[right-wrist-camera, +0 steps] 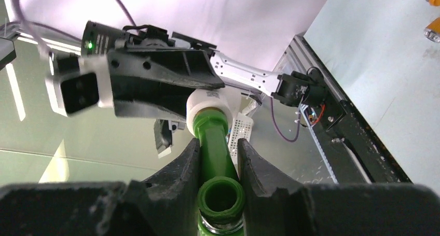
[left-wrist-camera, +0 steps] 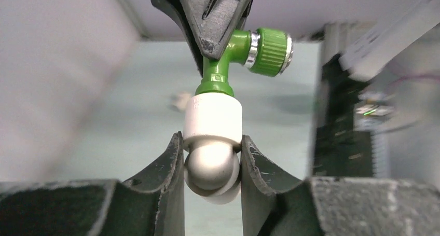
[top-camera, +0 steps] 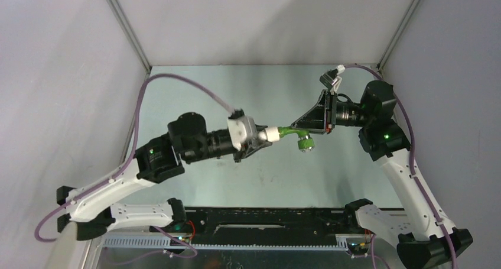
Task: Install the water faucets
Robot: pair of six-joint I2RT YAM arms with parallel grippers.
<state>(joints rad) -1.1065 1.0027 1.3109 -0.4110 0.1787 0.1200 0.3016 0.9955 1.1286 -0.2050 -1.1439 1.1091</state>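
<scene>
While both grippers meet in mid-air above the pale green table [top-camera: 236, 91], we judge the task half done at best. The left gripper [top-camera: 259, 140] is pressed tight around a white elbow fitting [left-wrist-camera: 212, 123]. The right gripper [top-camera: 302, 126] pinches the green faucet [left-wrist-camera: 217, 75] by its stem, a jaw close on either side. That faucet hangs off the table between the two grippers, its lower collar touching the rim of the fitting's socket. We cannot tell whether it is fully home, so seating or tightening may remain. What we take for the orange faucet [right-wrist-camera: 434, 29] lies on the table at the cropped corner of the right wrist view, well apart from both grippers, and we reckon it is not yet fitted. The green faucet looks like glossy moulded plastic: a short bent body, a ribbed round knob [left-wrist-camera: 271, 52] branching sideways, and a thin silver ring [left-wrist-camera: 253, 41] just behind that knob.
</scene>
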